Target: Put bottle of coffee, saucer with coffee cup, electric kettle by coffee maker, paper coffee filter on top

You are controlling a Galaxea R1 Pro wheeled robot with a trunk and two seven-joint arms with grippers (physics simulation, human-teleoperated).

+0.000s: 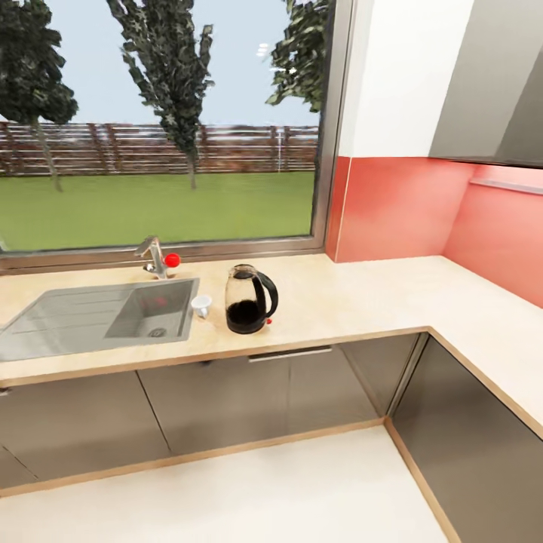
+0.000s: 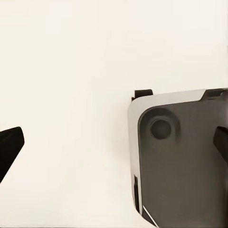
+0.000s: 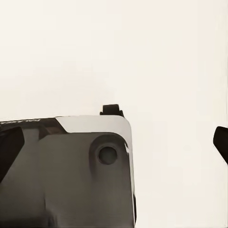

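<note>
The rounded clear-glass electric kettle [image 1: 250,299] stands on the light-wood tabletop [image 1: 362,302] beside the steel sink [image 1: 98,317]; rigid, probably weighty, best taken by its black loop handle. Both tools hang open, empty.

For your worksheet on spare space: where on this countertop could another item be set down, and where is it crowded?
The widest bare stretch of the kitchen countertop runs from right of the electric kettle to the pink corner wall, then on along the right-hand leg. A narrow strip lies in front of the sink. It is tight where the coffee cup stands between sink and kettle, near the tap.
</note>
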